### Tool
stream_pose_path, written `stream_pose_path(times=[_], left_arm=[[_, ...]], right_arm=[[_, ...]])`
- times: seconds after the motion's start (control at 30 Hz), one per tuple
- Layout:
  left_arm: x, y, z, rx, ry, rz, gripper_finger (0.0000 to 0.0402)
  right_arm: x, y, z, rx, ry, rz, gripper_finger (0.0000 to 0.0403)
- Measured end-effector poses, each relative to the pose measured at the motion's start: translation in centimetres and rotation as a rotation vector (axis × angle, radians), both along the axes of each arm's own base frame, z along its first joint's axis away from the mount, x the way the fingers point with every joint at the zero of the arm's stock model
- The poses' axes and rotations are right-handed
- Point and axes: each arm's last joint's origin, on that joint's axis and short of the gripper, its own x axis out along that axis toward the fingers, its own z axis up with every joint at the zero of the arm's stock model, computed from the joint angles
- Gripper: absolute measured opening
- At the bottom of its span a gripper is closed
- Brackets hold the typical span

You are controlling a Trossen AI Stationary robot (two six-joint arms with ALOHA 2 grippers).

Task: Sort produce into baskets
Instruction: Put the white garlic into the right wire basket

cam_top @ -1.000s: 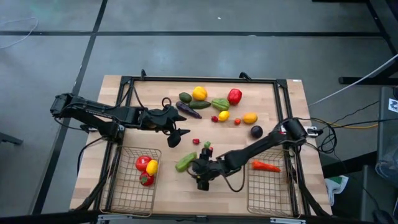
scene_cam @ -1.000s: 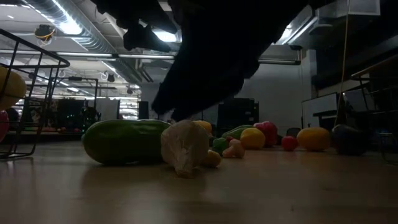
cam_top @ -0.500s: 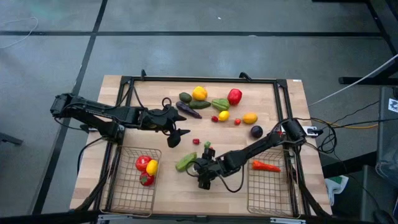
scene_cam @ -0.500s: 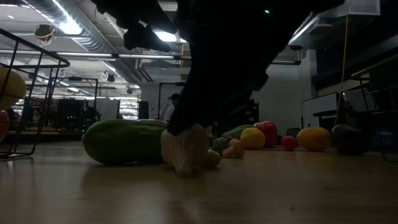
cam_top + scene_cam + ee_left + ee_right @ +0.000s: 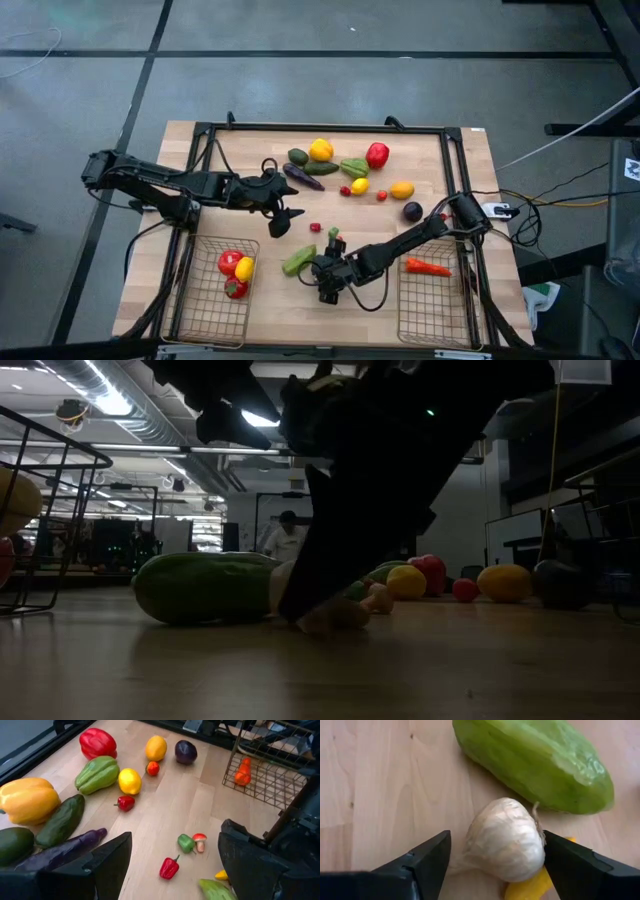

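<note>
We have the right gripper (image 5: 492, 865) jaws apart, straddling the garlic (image 5: 505, 840) on the desk by the cucumber (image 5: 535, 762); looks light, rigid, rounded—pinch its widest middle.

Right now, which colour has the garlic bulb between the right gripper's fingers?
Off-white with faint pale streaks; the garlic bulb shows best in the right wrist view.

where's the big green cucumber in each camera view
high view: cucumber lies between the two baskets, just left of the right gripper.
low view: cucumber at left of centre, behind the dark arm.
left wrist view: only its tip at the bottom edge.
right wrist view: cucumber fills the top.
shared landmark in the low and right wrist views: the garlic bulb beside it.
</note>
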Motion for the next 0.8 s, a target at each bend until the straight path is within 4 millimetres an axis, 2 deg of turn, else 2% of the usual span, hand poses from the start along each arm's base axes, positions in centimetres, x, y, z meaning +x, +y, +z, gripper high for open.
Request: stream_pose_path(times=[0.27, 0.37, 0.53, 0.8], left_arm=[[-0.1, 0.0, -0.1, -0.002, 0.011, 0.002, 0.0292], [-0.1, 0.0, -0.1, -0.002, 0.011, 0.002, 0.0292], [-0.1, 0.0, -0.1, -0.002, 0.011, 0.002, 0.0292], [-0.1, 0.0, -0.1, -0.002, 0.011, 0.002, 0.0292]], right_arm=[[0.0, 0.1, 0.1, 0.016, 0.007, 0.011, 0.0201], [0.0, 0.1, 0.4, 0.022, 0.013, 0.016, 0.0178], [0.8, 0.6, 1.8, 0.076, 0.006, 0.049, 0.0177], [1.3, 1.0, 5.8, 0.054, 0.107, 0.096, 0.0189]])
